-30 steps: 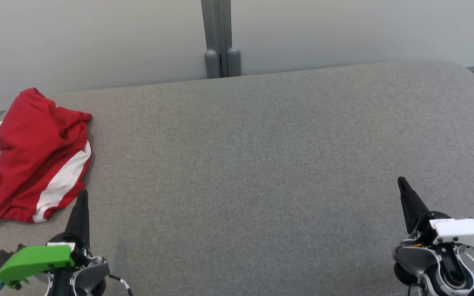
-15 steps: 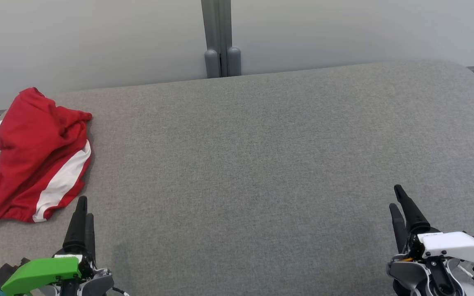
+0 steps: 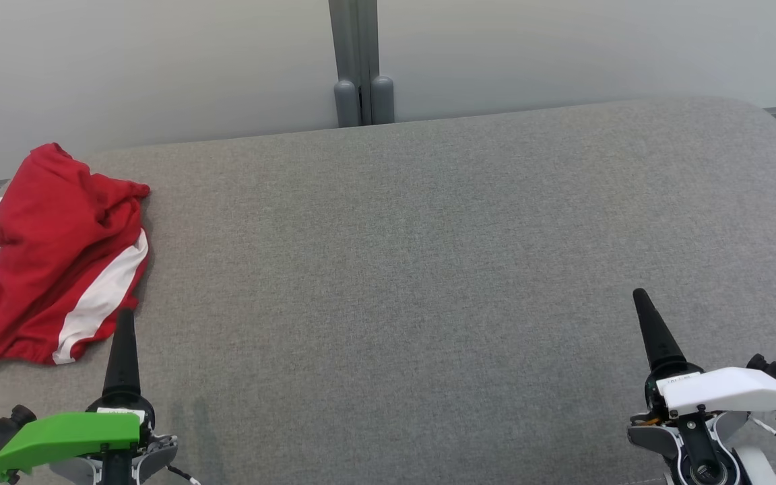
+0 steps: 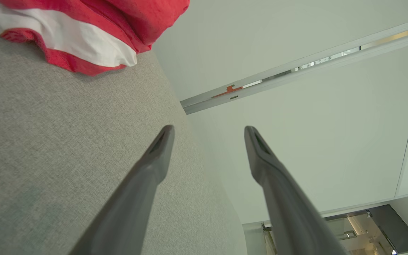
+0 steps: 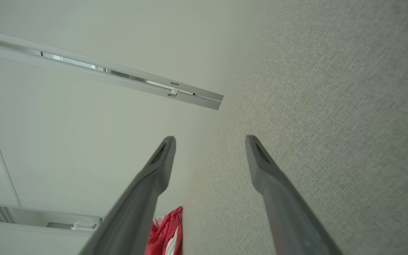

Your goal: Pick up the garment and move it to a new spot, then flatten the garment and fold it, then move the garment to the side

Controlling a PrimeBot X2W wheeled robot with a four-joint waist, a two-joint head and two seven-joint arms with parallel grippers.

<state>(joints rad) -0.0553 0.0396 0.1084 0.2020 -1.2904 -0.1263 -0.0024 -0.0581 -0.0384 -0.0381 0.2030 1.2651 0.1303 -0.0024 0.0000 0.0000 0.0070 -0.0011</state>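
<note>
Left jaws: wide apart, holding nothing, on the left gripper (image 4: 209, 129) over the bench's (image 3: 428, 269) near left corner.
Right jaws: wide apart, holding nothing, on the right gripper (image 5: 209, 140) over the near right corner.
Garment (image 3: 58, 256): one, red with white stripes, crumpled at the left edge.
Grippers: two.

You see the right pincer (image 5: 210, 138) with its two dark fingers spread wide apart. The grey fabric table (image 5: 331, 106) occupies the right side. A pale wall (image 5: 76, 148) carrying a metal rail (image 5: 119, 76) occupies the left. A red-and-white garment (image 5: 166, 233) lies at the table's edge, partly behind one finger.
</note>
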